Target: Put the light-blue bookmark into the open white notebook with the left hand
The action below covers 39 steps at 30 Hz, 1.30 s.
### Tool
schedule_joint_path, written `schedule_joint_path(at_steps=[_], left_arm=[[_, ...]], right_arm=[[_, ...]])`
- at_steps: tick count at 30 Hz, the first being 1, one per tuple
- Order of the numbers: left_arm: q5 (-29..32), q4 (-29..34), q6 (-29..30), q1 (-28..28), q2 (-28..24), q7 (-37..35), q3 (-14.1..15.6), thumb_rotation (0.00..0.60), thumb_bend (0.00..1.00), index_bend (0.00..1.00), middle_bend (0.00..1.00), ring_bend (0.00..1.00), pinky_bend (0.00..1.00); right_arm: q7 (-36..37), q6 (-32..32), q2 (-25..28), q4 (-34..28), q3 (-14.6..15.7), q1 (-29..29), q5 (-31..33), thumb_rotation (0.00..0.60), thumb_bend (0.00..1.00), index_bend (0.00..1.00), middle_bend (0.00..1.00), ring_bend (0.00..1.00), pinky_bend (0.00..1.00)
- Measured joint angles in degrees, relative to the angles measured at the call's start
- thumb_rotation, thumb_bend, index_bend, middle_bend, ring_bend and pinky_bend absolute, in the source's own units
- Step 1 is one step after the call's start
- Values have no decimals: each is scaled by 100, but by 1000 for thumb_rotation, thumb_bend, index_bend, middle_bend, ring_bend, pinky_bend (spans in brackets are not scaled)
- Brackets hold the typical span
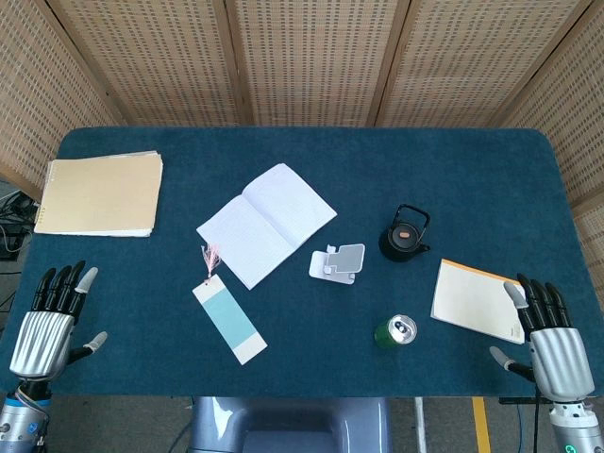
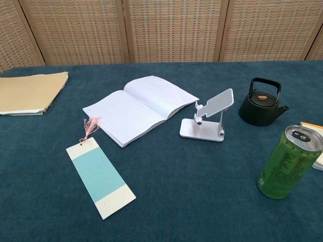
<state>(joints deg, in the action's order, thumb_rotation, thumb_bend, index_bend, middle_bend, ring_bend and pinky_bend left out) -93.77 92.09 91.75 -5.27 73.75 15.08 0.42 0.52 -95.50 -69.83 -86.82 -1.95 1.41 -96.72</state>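
My left hand [image 1: 47, 330] and right hand [image 1: 552, 344] sit at the near table [image 1: 453, 170] edge, fingers apart, holding nothing. Bookmark [image 2: 100, 176] lies flat w/ pink tassel [image 2: 91, 126] toward the notebook [image 2: 139, 108], just beside its near-left corner, tassel touching its edge. Notebook is open, pages up. To its right: phone stand [image 2: 209, 121], then kettle [image 2: 261, 103], green can [image 2: 287, 162] nearer me. Orange-edged white pad [image 1: 478, 300] by my right hand, tan folder [image 1: 99, 193] far left.
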Motion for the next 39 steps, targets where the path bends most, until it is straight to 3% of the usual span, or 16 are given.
schedule_joint_path(at_steps=[29,39], left_arm=[[29,-10,-316,-125,-35,45,-108,600,0,0,0,0,0],[-153,24,-1323,-826,-298,204,-191,600,0,0,0,0,0]], right_arm=[[22,168,-30,69,-7,26,171,600,90,31,0,0,0],[130,285,-57,198,-103,53,422,600,90,42,0,0,0]])
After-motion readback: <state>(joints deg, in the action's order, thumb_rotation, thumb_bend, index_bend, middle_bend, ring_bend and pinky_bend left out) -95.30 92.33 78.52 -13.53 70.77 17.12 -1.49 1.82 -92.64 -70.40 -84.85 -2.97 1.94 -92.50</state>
